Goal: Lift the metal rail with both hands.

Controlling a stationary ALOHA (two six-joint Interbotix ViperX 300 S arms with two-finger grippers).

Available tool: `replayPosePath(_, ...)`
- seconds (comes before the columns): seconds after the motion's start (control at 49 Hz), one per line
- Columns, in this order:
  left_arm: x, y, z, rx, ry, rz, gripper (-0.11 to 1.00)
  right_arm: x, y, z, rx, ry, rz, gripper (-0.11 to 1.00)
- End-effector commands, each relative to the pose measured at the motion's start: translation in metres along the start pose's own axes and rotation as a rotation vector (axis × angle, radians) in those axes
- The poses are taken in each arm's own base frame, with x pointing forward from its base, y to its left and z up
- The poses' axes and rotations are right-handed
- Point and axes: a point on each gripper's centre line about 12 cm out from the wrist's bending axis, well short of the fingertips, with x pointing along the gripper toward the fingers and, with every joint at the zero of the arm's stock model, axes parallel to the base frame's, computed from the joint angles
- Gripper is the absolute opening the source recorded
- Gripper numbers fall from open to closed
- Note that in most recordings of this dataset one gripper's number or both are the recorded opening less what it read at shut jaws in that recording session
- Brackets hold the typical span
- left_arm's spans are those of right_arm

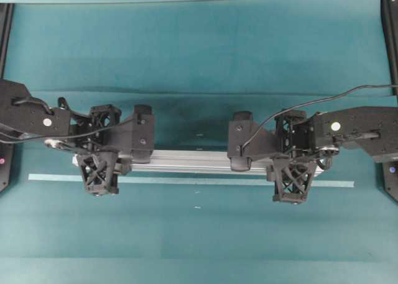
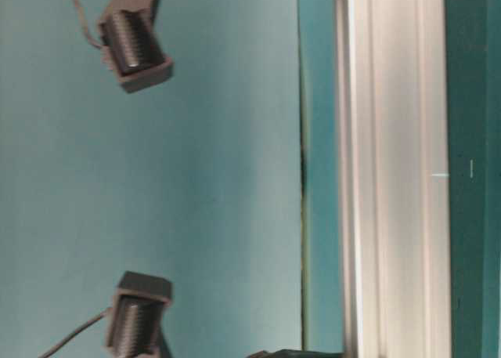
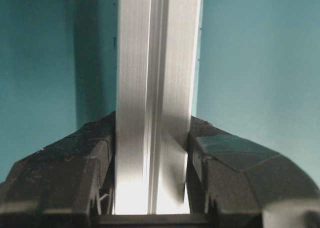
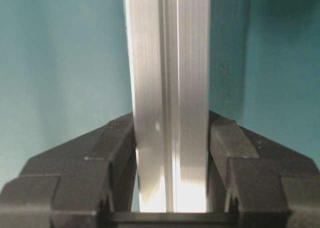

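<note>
The metal rail (image 1: 193, 161) is a long grooved silver bar lying left to right across the teal cloth. My left gripper (image 1: 102, 148) straddles it near its left end, and my right gripper (image 1: 291, 153) straddles it near its right end. In the left wrist view the rail (image 3: 155, 78) fills the gap of the left gripper (image 3: 152, 125), with both black fingers pressed on its sides. The right wrist view shows the same hold: the rail (image 4: 170, 63) is clamped in the right gripper (image 4: 171, 119). At table level the rail (image 2: 391, 170) runs up the picture. Whether it touches the cloth I cannot tell.
A thin pale-green tape strip (image 1: 186, 181) lies on the cloth just in front of the rail, parallel to it. Black frame posts stand at the far left (image 1: 5, 29) and far right (image 1: 389, 29). Both arms reach in from the sides.
</note>
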Motion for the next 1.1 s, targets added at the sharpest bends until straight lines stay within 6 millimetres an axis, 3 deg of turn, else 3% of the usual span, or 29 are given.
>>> replayPosePath(0.0, 0.001, 0.003, 0.002, -0.025, -0.008, 0.004, 0.31, 0.004, 0.004, -0.001, -0.007, -0.005, 0.006, 0.39)
replayPosePath(1.083, 0.021, 0.0, -0.005, -0.066, 0.002, -0.001, 0.31, 0.036, 0.002, -0.009, -0.008, -0.001, 0.001, 0.39)
